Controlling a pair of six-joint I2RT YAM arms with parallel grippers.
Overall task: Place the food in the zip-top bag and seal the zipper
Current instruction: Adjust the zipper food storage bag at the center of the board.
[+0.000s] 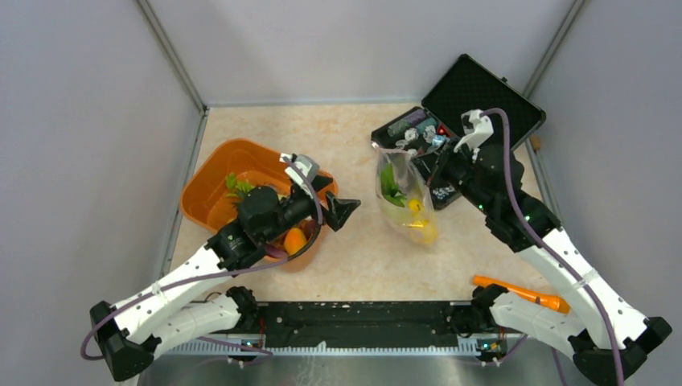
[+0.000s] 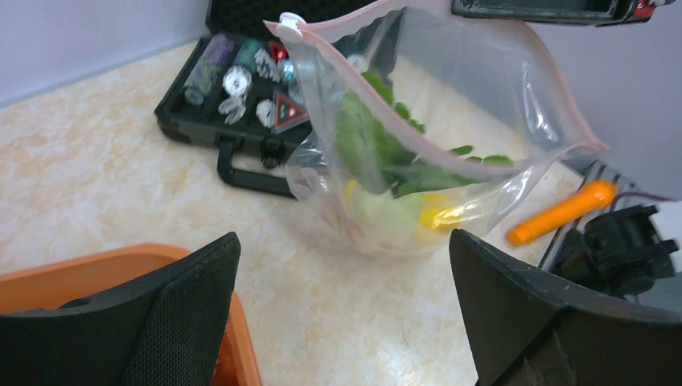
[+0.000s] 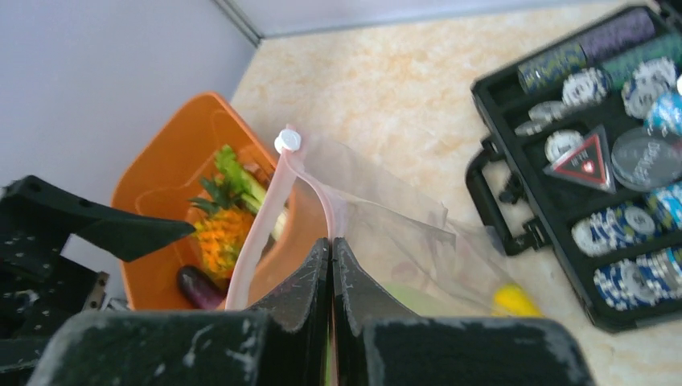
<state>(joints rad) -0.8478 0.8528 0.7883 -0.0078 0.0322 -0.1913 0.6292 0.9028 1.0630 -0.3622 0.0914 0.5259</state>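
Note:
The clear zip-top bag (image 1: 406,201) hangs upright over the table's middle. Leafy greens (image 2: 378,153) and yellow lemons (image 1: 420,225) lie inside it. My right gripper (image 3: 331,245) is shut on the pinkish zipper strip (image 3: 265,233) at the bag's mouth, which gapes open; a white slider (image 3: 287,141) sits at its end. My left gripper (image 2: 346,273) is open and empty over the orange tub's right rim, its mouth facing the bag. In the tub lie a pineapple (image 3: 217,237), an eggplant (image 3: 197,288) and a leafy stalk (image 3: 241,173).
The orange tub (image 1: 211,181) stands at the left. An open black case (image 1: 474,104) with small trinkets stands at the back right, close behind the bag. An orange pen-like tool (image 1: 523,293) lies near the right arm's base. Grey walls close in three sides.

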